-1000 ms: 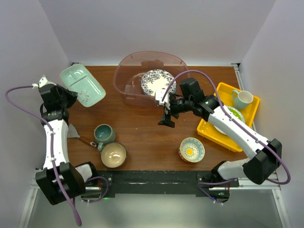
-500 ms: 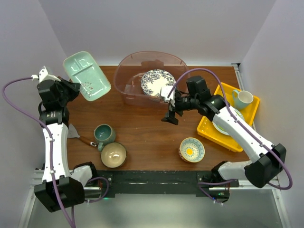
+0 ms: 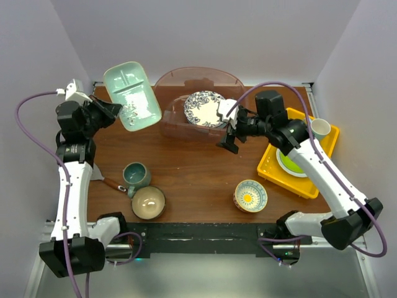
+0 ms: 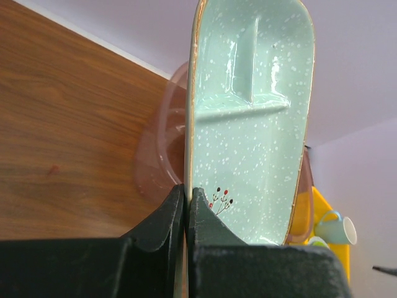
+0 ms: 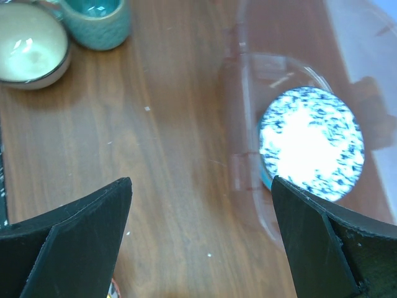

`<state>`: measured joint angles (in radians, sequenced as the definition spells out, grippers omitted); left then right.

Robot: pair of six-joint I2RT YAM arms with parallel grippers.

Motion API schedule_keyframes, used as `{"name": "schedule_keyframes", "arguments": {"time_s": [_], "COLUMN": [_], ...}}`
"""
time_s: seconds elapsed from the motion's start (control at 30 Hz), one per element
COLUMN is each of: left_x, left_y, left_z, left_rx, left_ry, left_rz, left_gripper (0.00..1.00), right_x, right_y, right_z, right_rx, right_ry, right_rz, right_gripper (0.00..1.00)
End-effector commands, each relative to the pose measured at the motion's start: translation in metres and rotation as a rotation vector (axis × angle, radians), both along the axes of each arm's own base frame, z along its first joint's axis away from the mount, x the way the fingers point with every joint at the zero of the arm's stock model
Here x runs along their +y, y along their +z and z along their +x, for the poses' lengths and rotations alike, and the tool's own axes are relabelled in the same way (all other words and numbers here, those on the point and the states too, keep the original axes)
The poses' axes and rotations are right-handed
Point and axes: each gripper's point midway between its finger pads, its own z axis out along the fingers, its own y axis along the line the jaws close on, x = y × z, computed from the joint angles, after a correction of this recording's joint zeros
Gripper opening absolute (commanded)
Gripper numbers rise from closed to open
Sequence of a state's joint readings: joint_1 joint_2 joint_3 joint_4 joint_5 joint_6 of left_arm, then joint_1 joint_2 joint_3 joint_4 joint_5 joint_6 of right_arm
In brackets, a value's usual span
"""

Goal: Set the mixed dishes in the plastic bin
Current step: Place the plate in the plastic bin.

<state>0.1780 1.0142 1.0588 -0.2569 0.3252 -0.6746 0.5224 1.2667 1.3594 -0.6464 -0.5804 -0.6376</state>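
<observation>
My left gripper (image 3: 116,110) is shut on the near edge of the mint square dish (image 3: 131,96) and holds it tilted in the air, over the left rim of the plastic bin (image 3: 186,72). In the left wrist view the fingers (image 4: 186,189) pinch the dish (image 4: 248,124), with the bin (image 4: 158,155) behind it. The blue-patterned plate (image 3: 206,108) lies inside the bin. My right gripper (image 3: 231,134) is open and empty above the table beside the bin's right front; its view shows the plate (image 5: 310,143) and the bin wall (image 5: 248,124).
A teal mug (image 3: 135,175), a tan bowl (image 3: 148,202) and a brown-handled utensil (image 3: 102,176) sit front left. A patterned bowl (image 3: 250,195) sits front right. The yellow tray (image 3: 271,167) on the right holds a lime-green plate (image 3: 290,162) and a pale mug (image 3: 320,128).
My left gripper has carried the mint dish up and to the right, to the bin's left rim. My right gripper has drawn back and to the right, staying open.
</observation>
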Motion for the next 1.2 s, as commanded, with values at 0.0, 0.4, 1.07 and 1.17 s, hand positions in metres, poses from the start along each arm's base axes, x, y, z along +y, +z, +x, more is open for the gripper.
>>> {"name": "schedule_keyframes", "arguments": {"time_s": [0.0,0.4,1.07,1.17], "left_x": [-0.028,-0.077,-0.158,-0.163], "left_y": [0.095,0.096,0.083,0.082], "left_z": [-0.014,-0.018,-0.015,-0.015], "left_rx": [-0.325,-0.375,-0.37,-0.368], "left_ry": [-0.122,-0.271,-0.405,-0.41], "left_rz": [-0.01,-0.025,-0.053,-0.056], "left_gripper": [0.0,0.0,0.0,0.0], "right_x": [-0.017,-0.033,-0.017,-0.014], "right_y": [0.047,0.103,0.101,0.098], "right_z": [0.013,0.043,0.022,0.02], "right_rx": [-0.07,-0.032,0.358,0.386], "right_ry": [-0.151,-0.377,-0.159,-0.13], "right_rz": [0.029,0.22,0.516,0.531], "right_gripper": [0.98,0.98,0.98,0.98]}}
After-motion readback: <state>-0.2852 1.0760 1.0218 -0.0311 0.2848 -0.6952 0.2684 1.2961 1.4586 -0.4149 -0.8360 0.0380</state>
